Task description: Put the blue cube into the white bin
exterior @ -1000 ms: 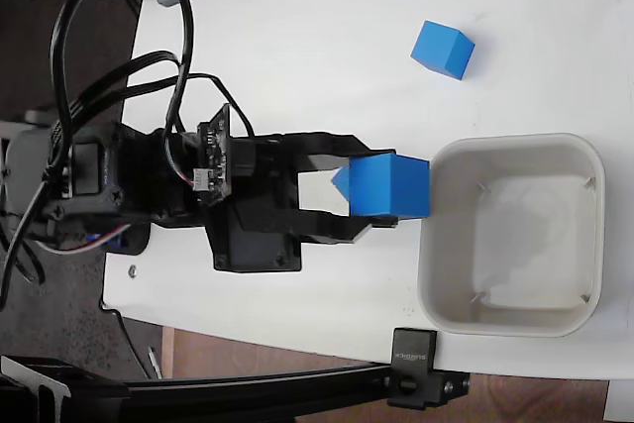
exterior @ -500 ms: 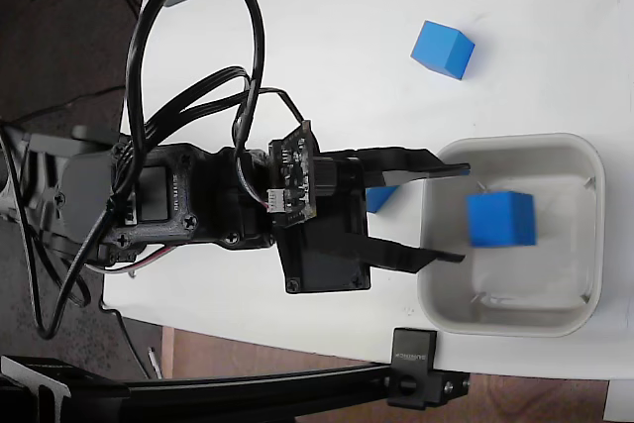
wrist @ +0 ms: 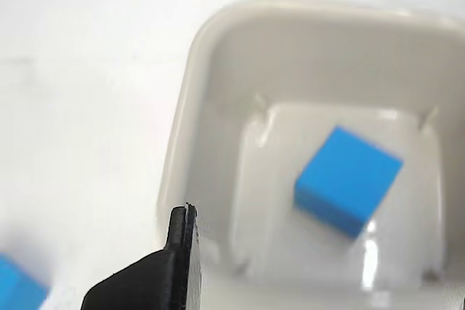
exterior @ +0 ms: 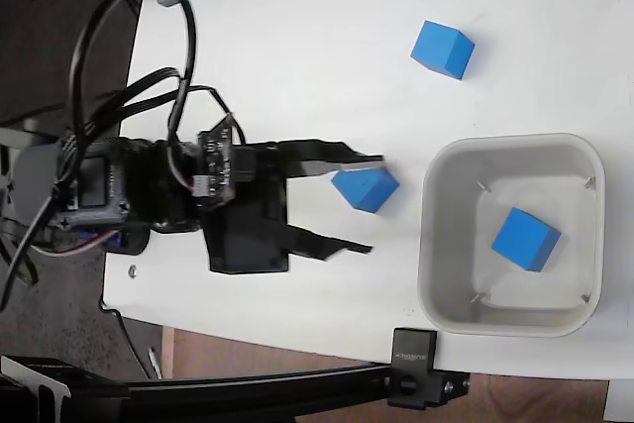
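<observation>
From the fixed view above my rig, I see the black arm lying across the left half of a white table [exterior: 297, 47], with looped black cables behind it. Nearest the arm, my gripper [exterior: 374, 202] has its two thin black fingers spread wide apart and holds nothing. A blue cube on the table [exterior: 366, 188] sits partly between those fingertips, just under the upper finger; I cannot tell whether it touches it.

Further right stands the white bin [exterior: 513, 324], a square cream tub with rounded corners and a thick rim. The blue cube [exterior: 526, 239] rests on its floor, turned at an angle, toward the right side and apart from the walls.

Furthest away, near the top of the table, a third blue cube [exterior: 443, 49] sits alone, well apart from the bin.

In the wrist view, one dark fingertip [wrist: 182, 252] shows at the bottom, with the bin [wrist: 182, 157] beyond it and the tilted cube [wrist: 347, 179] inside.
</observation>
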`<state>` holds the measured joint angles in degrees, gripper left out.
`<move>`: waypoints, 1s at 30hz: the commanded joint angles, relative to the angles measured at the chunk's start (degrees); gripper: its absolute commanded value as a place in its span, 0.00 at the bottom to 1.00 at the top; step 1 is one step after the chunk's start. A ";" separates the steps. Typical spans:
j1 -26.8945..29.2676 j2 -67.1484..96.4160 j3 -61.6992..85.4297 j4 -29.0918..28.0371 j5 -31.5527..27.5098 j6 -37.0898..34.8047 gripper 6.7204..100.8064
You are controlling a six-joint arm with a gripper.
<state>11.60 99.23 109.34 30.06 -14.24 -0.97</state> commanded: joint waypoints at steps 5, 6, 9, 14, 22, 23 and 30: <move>-3.52 35.86 33.84 4.13 7.56 1.67 0.99; -4.04 39.81 36.83 5.27 8.44 1.93 0.99; -5.89 48.96 43.07 9.58 11.78 2.46 0.99; -9.40 64.86 54.49 12.39 16.61 5.54 0.99; -19.51 75.76 62.23 14.15 26.19 6.77 0.99; -19.78 75.76 62.23 14.06 26.28 6.68 0.98; -16.79 75.76 62.23 14.06 22.59 5.71 0.99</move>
<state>-5.89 173.58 172.97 44.38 9.32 4.83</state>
